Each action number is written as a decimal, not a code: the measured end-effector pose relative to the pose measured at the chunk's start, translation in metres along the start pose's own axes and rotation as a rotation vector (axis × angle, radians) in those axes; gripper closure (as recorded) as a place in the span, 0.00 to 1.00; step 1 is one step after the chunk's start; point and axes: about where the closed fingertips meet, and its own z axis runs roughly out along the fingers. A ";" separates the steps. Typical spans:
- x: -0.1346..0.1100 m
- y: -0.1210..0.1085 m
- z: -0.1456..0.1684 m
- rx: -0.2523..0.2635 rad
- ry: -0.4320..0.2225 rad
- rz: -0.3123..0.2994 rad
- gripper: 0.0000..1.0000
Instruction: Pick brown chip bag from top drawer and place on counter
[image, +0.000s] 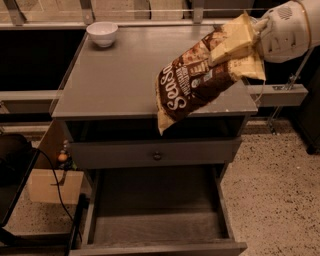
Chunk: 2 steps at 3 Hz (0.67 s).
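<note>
1. Bench surface is grey and flat; a white bowl stands at its back left corner.
2. At upper right the tool clamps the top end of the brown chip bag, which hangs tilted above the bench's front right part.
3. Below, the lower drawer stands pulled out over the speckled floor.

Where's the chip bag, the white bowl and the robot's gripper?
brown chip bag (195, 80), camera view, on its brown middle.
white bowl (102, 35), camera view, its front wall.
gripper (234, 52), camera view, upper right, midway between fingertips clamped on bag.
</note>
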 end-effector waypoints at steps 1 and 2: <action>0.012 0.005 0.009 0.005 0.017 -0.011 1.00; 0.027 0.012 0.017 0.006 0.026 -0.011 1.00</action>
